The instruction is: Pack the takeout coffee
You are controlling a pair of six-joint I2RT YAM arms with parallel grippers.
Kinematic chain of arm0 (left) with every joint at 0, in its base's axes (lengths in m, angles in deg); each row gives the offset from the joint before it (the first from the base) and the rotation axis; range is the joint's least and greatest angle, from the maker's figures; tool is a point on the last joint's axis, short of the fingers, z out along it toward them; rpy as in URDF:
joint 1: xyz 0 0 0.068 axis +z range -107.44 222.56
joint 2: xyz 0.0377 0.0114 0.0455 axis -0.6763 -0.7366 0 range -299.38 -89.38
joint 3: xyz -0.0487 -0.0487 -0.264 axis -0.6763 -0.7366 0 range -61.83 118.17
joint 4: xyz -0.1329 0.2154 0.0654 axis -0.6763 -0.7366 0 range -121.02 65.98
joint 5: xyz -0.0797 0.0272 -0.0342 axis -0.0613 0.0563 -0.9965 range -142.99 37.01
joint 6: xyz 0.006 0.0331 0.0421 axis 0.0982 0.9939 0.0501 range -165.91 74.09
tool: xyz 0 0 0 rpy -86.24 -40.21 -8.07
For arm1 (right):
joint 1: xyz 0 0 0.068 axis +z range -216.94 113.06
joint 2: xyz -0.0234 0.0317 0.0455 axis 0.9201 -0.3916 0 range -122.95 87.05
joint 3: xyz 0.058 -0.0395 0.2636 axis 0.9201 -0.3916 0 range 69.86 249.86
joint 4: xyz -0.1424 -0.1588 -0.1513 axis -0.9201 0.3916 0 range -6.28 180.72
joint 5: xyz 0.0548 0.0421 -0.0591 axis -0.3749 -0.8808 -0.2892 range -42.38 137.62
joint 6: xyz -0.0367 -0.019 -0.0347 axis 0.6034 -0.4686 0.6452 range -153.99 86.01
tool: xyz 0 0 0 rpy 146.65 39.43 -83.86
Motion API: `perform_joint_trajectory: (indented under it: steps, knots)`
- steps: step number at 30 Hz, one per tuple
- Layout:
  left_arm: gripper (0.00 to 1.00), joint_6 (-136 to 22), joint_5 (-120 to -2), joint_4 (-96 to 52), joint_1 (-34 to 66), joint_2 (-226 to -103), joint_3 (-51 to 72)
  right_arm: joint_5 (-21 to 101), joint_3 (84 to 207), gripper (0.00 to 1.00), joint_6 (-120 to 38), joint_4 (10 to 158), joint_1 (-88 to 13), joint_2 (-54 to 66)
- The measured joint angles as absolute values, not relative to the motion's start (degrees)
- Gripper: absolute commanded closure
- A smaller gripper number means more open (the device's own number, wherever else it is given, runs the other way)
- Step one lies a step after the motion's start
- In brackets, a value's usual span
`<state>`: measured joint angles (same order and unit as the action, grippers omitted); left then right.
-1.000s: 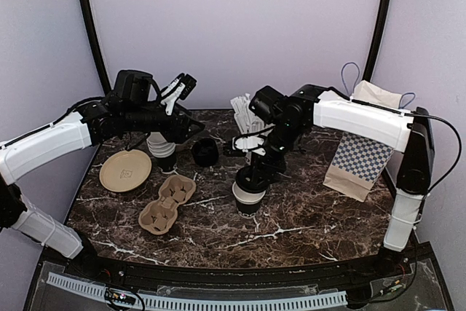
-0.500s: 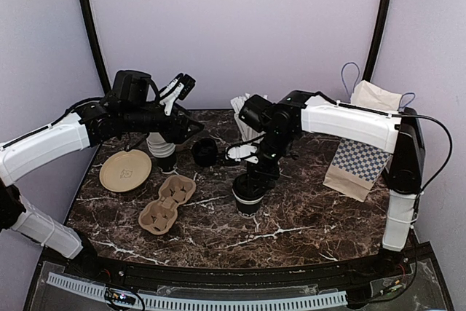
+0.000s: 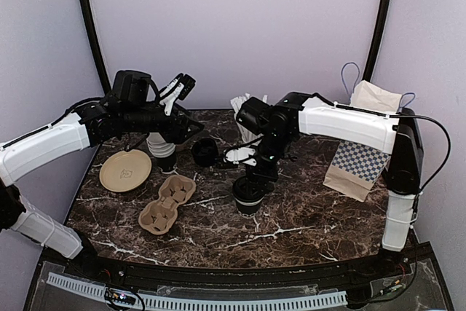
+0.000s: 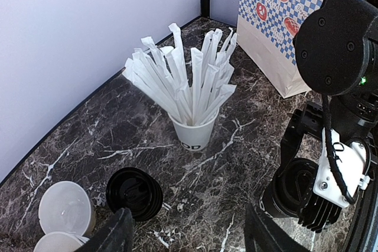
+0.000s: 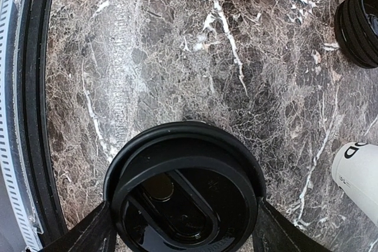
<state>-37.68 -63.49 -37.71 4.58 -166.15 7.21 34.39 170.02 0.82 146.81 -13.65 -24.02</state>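
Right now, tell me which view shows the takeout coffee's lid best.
Right wrist: the takeout coffee lid looms large, seen from straight above. Top external shows only the cup under the right gripper; left wrist catches part of it.

One capped coffee (image 3: 247, 202), one straw cup (image 4: 195, 137), one bag (image 3: 360, 158). One plate (image 3: 125, 170), one carrier (image 3: 167, 203) and one lid stack (image 3: 205, 152)

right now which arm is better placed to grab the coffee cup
Right. The right gripper sits over the coffee cup, a finger on each side; the left gripper hangs open off by the loose lids.
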Motion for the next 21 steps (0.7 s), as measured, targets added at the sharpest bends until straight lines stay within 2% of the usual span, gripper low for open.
perform_joint_trajectory:
  steps: [14, 21]
  knots:
    - [0.34, -37.8, -63.5, -37.7, 4.8, -166.2, 7.2, 34.8, 171.4, 0.12, 0.2, 148.4, -13.4, -22.7]
    - [0.36, -41.5, -66.2, -37.9, 4.8, -169.8, 7.9, 33.8, 162.4, 0.11, -1.7, 146.2, -15.7, -12.0]
